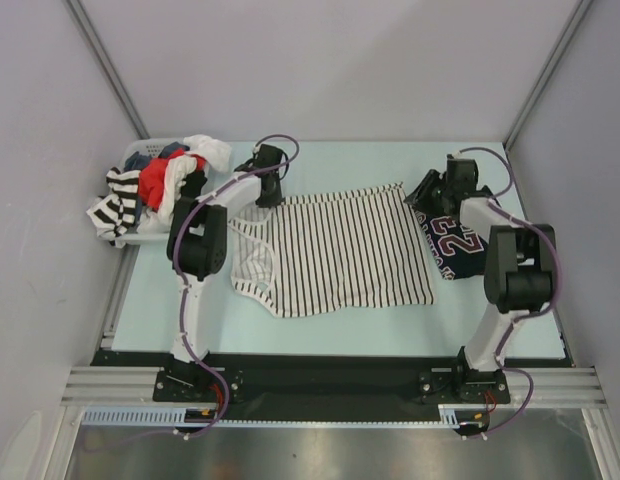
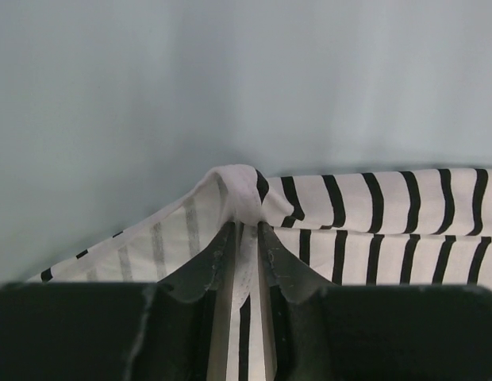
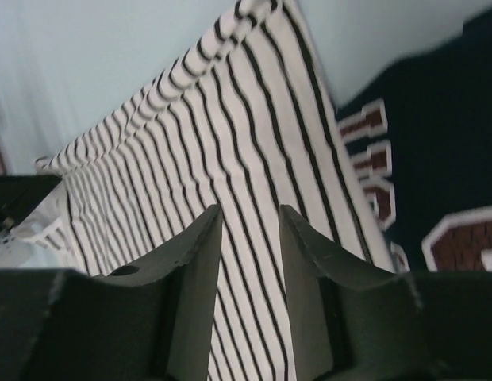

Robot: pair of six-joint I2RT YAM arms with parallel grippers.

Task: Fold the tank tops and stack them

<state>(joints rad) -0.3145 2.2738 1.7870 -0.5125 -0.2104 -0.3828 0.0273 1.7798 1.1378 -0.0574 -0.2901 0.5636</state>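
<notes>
Striped tank top (image 1: 340,250): white with thin dark stripes, spread flat in the middle of the surface (image 1: 340,325), its hem towards the right and its neck and straps towards the left
Navy jersey (image 1: 458,250): lies at the right of the surface, just beside the right edge of the striped tank top and partly under the right arm; from the right wrist view the striped edge seems to touch or slightly overlap it
Writing: a big "23" (image 1: 460,238) in maroon with a white outline on the navy jersey; other maroon letters show in the right wrist view but are cut off and cannot be read; I see no brand mark anywhere
Left gripper (image 2: 246,226): at the far left corner of the striped tank top, jaws closing on a pinch of its cloth, which bunches up in a small hump above the tips
Right gripper (image 3: 250,218): at the far right corner of the striped tank top, jaws parted with a plain gap, striped cloth showing through the gap but not pinched
Basket (image 1: 140,148): white, at the far left edge of the surface, well apart from both tops
Heap of clothes (image 1: 165,180): fills the basket and spills over its near rim; red, white, dark and broad black-and-white striped pieces
</notes>
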